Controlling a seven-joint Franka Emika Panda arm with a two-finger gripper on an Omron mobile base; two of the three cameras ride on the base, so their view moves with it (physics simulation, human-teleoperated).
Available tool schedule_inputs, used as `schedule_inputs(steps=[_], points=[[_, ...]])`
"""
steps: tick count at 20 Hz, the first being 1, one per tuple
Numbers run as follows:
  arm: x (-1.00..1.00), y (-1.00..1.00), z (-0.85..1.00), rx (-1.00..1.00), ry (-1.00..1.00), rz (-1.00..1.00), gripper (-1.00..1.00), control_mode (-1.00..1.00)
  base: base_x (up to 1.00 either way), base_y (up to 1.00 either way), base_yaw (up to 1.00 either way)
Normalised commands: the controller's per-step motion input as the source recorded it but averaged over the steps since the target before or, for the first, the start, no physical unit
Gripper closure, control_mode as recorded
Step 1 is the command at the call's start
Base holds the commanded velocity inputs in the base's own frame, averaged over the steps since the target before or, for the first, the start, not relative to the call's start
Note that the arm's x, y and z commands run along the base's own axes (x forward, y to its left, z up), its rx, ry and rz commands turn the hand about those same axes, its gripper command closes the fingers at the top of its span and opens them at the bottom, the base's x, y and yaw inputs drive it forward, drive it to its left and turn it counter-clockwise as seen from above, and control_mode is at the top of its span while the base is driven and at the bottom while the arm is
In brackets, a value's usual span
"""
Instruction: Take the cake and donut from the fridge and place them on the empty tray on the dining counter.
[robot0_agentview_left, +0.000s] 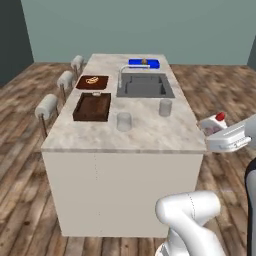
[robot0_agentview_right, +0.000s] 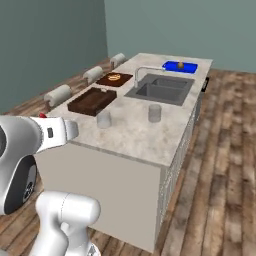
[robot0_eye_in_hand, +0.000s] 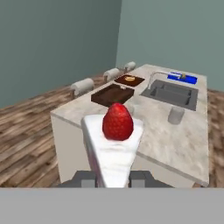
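Hand view puts the cake (robot0_eye_in_hand: 113, 148) right up close, a white wedge with a red berry on top, clamped between the two dark fingertips (robot0_eye_in_hand: 85, 178) of the gripper (robot0_eye_in_hand: 113, 178); the fingers are drawn in narrow against the slice's sides, one on each flank, and the slice stands upright between them; beyond it lies the dining counter (robot0_eye_in_hand: 175, 140), its beige marbled top stretching away; on the far left part of that top sits the tray (robot0_eye_in_hand: 111, 94), dark brown with raised rims, and just past it a flatter brown tray (robot0_eye_in_hand: 129, 79) carrying something tan; the grey sink (robot0_eye_in_hand: 173, 94) with its curved tap lies across from them, a pale cup (robot0_eye_in_hand: 176, 115) standing near its closer edge, and a blue object (robot0_eye_in_hand: 182, 78) rests at the far end; from the left base view the cake (robot0_agentview_left: 216, 122) shows off the counter's right edge, held in the air at the end of the white arm, well apart from the tray (robot0_agentview_left: 92, 107).
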Motion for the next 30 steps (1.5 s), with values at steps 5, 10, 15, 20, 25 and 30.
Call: schedule_inputs(steps=[5, 10, 15, 20, 25, 30], points=[[0.0, 0.0, 0.0, 0.0, 0.0, 0.0, 1.0, 1.0, 0.0, 1.0, 0.0], [0.0, 0.0, 0.0, 0.0, 0.0, 0.0, 1.0, 1.0, 0.0, 1.0, 0.0], [0.0, 0.0, 0.0, 0.0, 0.0, 0.0, 1.0, 1.0, 0.01, 1.0, -0.12], [0.0, 0.0, 0.0, 0.0, 0.0, 0.0, 1.0, 1.0, 0.1, 1.0, -0.31], [0.0, 0.0, 0.0, 0.0, 0.0, 0.0, 1.0, 1.0, 0.1, 1.0, -0.39], [0.0, 0.0, 0.0, 0.0, 0.0, 0.0, 1.0, 1.0, 0.37, 1.0, -0.48]])
